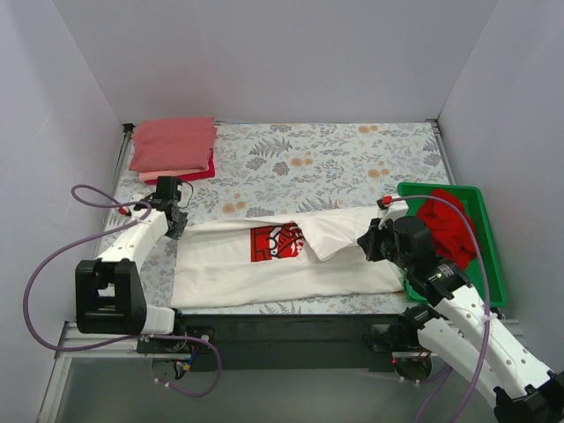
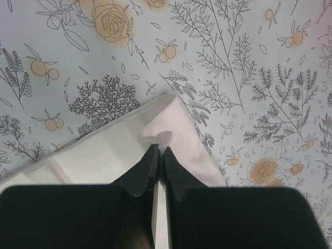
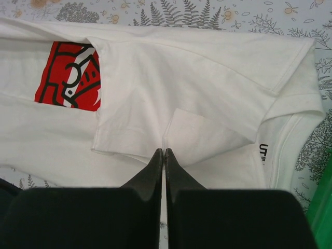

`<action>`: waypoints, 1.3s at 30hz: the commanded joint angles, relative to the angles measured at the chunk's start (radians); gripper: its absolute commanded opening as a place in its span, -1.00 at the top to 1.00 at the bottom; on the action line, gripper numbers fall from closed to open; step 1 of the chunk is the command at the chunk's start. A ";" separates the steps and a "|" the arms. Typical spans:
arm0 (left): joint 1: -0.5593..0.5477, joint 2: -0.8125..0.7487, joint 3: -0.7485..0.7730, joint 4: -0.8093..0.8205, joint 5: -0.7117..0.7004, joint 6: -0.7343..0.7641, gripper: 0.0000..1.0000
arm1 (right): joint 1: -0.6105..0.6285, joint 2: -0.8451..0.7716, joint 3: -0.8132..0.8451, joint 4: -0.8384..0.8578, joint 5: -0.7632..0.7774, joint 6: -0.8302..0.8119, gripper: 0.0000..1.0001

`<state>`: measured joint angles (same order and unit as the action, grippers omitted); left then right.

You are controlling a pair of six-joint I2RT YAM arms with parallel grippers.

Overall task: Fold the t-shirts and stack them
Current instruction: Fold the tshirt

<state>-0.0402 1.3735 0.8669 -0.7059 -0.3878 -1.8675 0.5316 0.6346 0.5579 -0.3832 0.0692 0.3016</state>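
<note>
Left fingers (image 2: 147, 174) pressed tight together, tips on the corner of the white t-shirt (image 1: 264, 275), with a small pucker of white cloth standing up right at the tips (looks pinched). Left gripper (image 1: 177, 226) at the shirt's upper-left corner, left of centre in the top view, cloth edge angled across the floral table cover (image 1: 335, 159).

Right fingers (image 3: 150, 174) also closed, no gap between them. Tips on a fold edge of the same shirt, just below a small squarish flap; cannot tell whether cloth sits between them. Right gripper (image 1: 368, 240) over the shirt's right end, just beside the green tray (image 1: 495, 269).

White t-shirt spread flat across the lower middle of the top view, long side left to right. Right part folded over toward centre, covering the right edge of the red chest print (image 1: 275, 241). Collar end at the right in the right wrist view, a small black label there — it reads "UT".

Stack of folded t-shirts (image 1: 172, 145) in the upper left corner of the top view, well apart from the white one: pink on top, salmon under it, crimson showing at the lower right edge. Plain red t-shirt (image 1: 449, 225) bunched in the tray at right — partly hidden by the right arm.
</note>
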 commanded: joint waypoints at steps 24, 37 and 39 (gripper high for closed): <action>0.005 -0.059 -0.135 0.014 -0.111 -0.110 0.99 | 0.007 -0.090 -0.093 -0.152 -0.208 0.073 0.97; 0.005 -0.047 0.069 -0.121 -0.094 -0.157 -0.34 | 0.010 -0.145 -0.013 -0.191 -0.166 0.126 -0.97; 0.003 -0.041 0.090 -0.103 -0.043 -0.101 -0.36 | 0.010 -0.130 0.016 -0.184 -0.117 0.126 -0.97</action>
<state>-0.0399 1.3476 0.9180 -0.8177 -0.4736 -1.9858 0.5373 0.4953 0.4965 -0.5903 -0.1158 0.4313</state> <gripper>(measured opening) 0.674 0.983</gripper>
